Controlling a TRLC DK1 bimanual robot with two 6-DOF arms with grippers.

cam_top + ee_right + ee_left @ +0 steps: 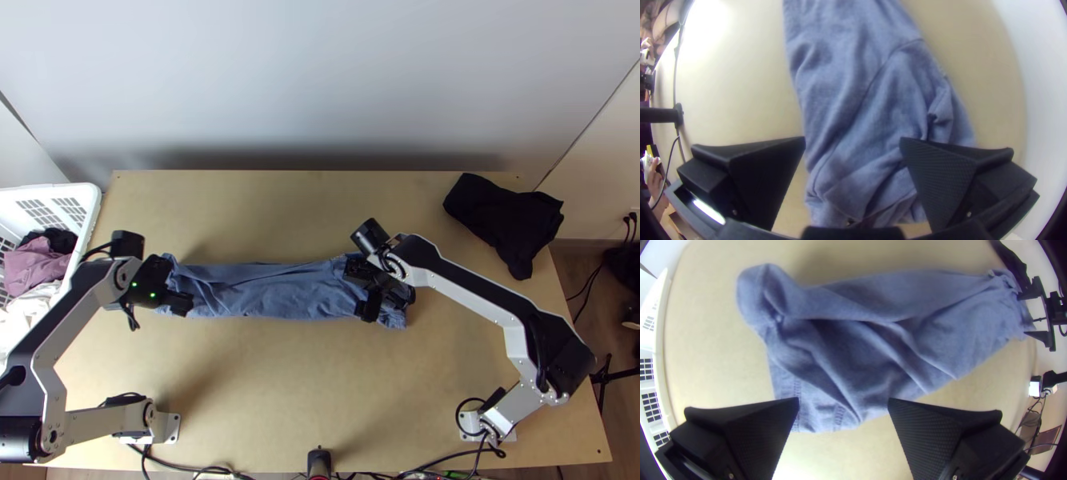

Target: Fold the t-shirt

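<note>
Wooden table (pixel 280 384), narrow blue t-shirt (pixel 276 290) — left gripper (pixel 178 285), right gripper (pixel 361 289) open above

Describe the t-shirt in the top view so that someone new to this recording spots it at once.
On the light wooden table, look between the left gripper and the right gripper. The t-shirt lies there as a long, narrow, wrinkled strip. Its blue sets it apart from the black cloth at the far right corner and the laundry in the white basket.

Bright glare on table (pixel 713 31), soft shadows
</note>
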